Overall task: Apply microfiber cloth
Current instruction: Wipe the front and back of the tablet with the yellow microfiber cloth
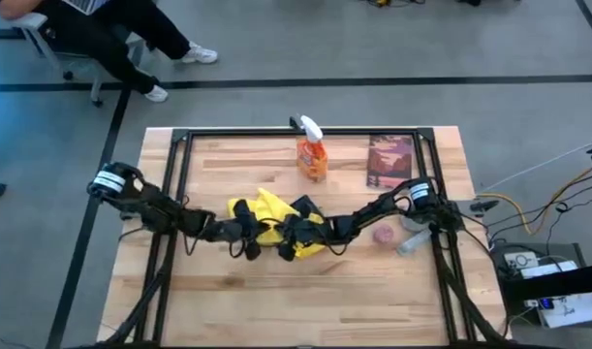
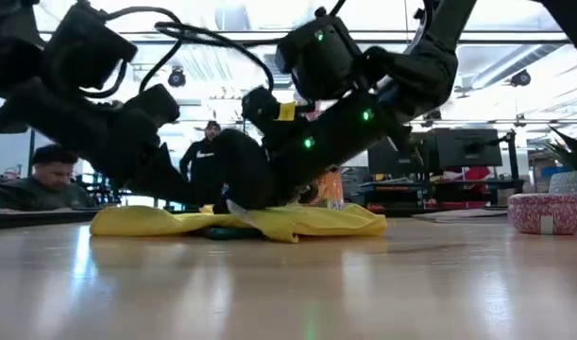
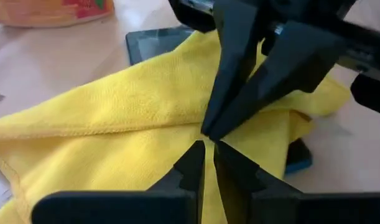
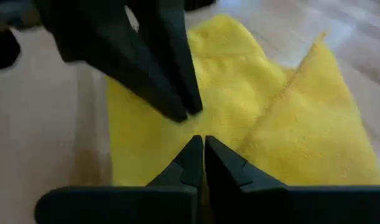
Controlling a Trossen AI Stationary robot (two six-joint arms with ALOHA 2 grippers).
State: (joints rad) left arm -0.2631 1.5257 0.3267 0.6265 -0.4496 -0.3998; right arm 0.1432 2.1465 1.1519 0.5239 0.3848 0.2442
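pale wood table (image 1: 373, 291), grey floor, both claws (image 1: 245, 233) (image 1: 294, 238) pressed together on microfiber cloth (image 1: 266, 208)

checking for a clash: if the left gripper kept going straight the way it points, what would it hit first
Most likely the right gripper: its shut tips sit just ahead of the left gripper, tip to tip over the microfiber cloth. The gap between them is hard to judge.

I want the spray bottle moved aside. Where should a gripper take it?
Grip the orange spray bottle around its narrow neck below the white trigger, from the right side: it stands upright, and the tablet-like board beside it leaves a gap.
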